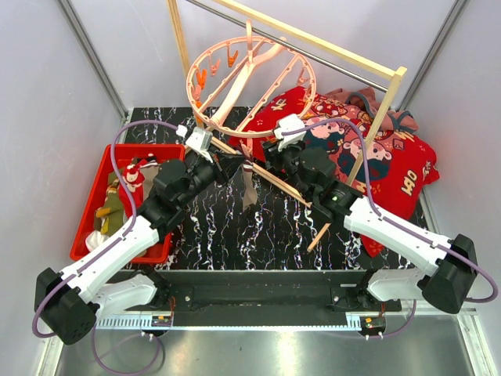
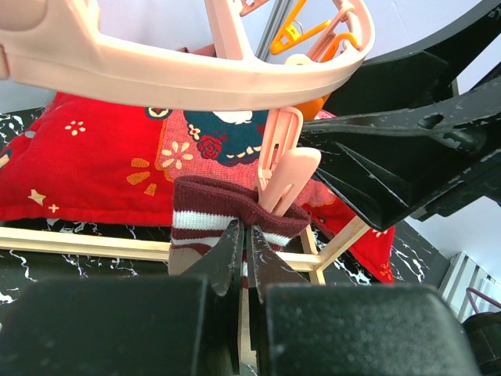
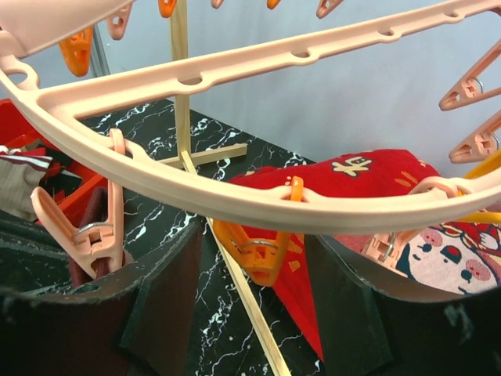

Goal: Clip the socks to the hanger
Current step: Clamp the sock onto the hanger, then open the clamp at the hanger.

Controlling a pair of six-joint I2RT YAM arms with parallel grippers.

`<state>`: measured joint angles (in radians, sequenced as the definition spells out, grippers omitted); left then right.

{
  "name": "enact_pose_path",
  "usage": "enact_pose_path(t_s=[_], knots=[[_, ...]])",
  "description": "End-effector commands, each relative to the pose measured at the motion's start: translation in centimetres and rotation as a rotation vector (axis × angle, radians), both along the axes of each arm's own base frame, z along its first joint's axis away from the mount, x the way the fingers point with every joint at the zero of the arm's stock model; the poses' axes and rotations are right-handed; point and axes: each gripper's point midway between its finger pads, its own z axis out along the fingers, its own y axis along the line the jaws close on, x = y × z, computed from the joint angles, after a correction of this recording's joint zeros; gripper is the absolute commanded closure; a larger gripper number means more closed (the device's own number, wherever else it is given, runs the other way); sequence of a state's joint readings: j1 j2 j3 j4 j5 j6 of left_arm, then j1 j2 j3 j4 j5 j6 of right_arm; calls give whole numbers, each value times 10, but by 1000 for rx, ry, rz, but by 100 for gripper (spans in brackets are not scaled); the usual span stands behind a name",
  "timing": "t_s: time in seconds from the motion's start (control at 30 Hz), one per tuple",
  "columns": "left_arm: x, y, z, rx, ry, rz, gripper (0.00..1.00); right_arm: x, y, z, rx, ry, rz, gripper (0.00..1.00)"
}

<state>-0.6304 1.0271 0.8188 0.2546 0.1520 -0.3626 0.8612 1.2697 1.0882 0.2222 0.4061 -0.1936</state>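
Observation:
The salmon-pink ring hanger (image 1: 250, 78) hangs from the wooden rack, and its rim crosses the left wrist view (image 2: 180, 78) and the right wrist view (image 3: 235, 200). My left gripper (image 1: 229, 166) is shut on a maroon-and-white striped sock (image 2: 223, 211) just under the ring (image 2: 244, 235). A pink clip (image 2: 278, 168) reaches down into the sock's cuff; I cannot tell whether it bites. The sock hangs below the ring (image 1: 249, 188). My right gripper (image 1: 266, 159) is open (image 3: 258, 294), its fingers either side of an orange clip (image 3: 262, 251) without touching it.
A red bin (image 1: 88, 211) at the left holds several more socks (image 1: 113, 205). The big red cartoon cloth (image 1: 376, 160) lies at the right. The pale wooden rack frame (image 1: 376, 133) stands over it, and its base bar (image 1: 286, 188) crosses the black marble table (image 1: 235, 243).

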Motion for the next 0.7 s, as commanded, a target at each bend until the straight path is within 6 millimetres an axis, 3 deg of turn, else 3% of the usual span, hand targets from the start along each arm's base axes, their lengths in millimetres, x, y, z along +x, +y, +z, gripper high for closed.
enact_pose_path(t_s=[0.0, 0.23, 0.67], knots=[[-6, 1, 40, -48, -91, -12, 100, 6, -1, 42, 71, -90, -26, 37], [-6, 1, 39, -46, -86, -14, 100, 10, 1, 43, 80, -85, -41, 44], [-3, 3, 31, -24, -68, 6, 100, 6, -2, 41, 127, -8, -49, 73]])
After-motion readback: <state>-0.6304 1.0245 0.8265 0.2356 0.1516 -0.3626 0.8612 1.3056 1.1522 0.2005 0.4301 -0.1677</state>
